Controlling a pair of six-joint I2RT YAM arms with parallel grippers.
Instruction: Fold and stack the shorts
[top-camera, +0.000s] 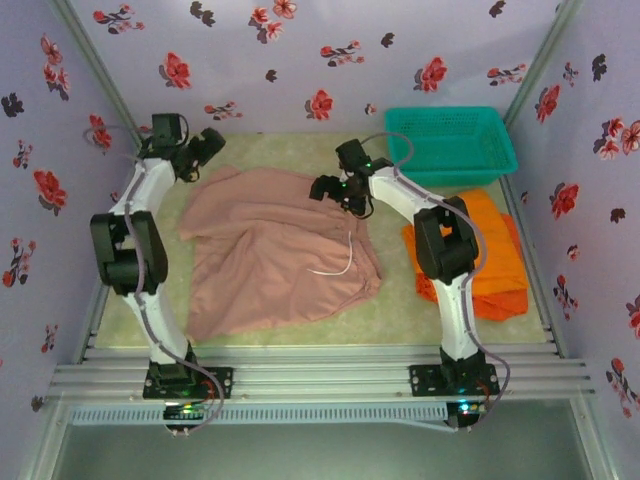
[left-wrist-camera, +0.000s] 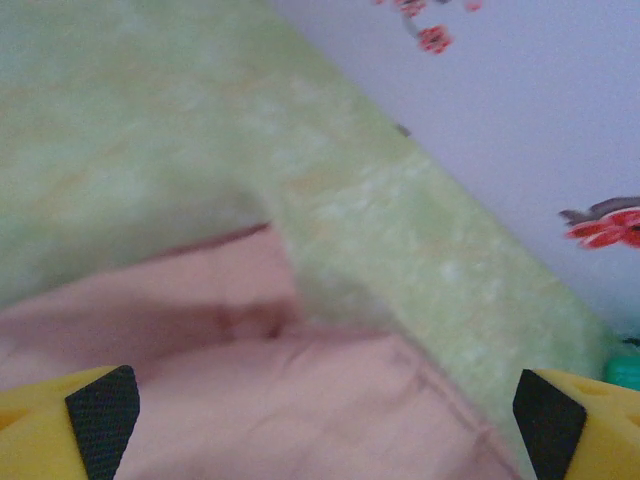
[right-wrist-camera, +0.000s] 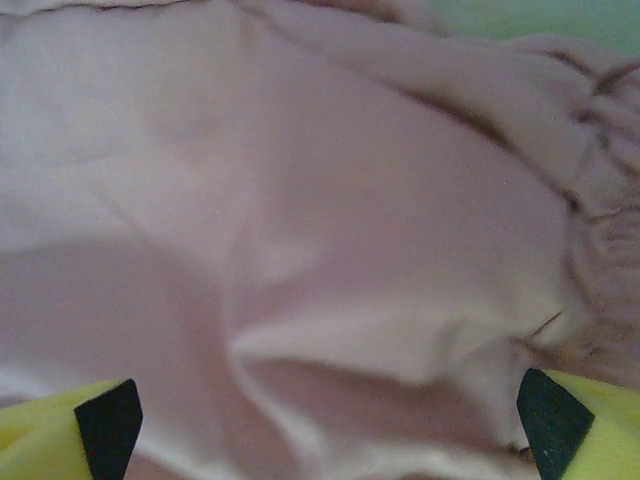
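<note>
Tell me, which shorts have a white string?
The pink shorts, spread out in the middle. A white string loops across them. The orange shorts on the right sit in a neat pile and show no string.

Soft, even light fills the top view with no hard glare. The picture is slightly hazy and carries a lilac cast from the flowered walls (top-camera: 330, 40). Faint, diffuse shadows lie on the pink-brown shorts (top-camera: 275, 250) just under the right gripper (top-camera: 330, 192) and along the cloth's folds. In the left wrist view everything ahead of the left gripper (left-wrist-camera: 325, 425) is smeared: the bench (left-wrist-camera: 150, 120) is a pale green blur and the cloth's edge is soft. The right wrist view is dimmer and soft-focused, the cloth greyish-mauve, with darker shade pooled in the creases just ahead of that gripper.
</note>
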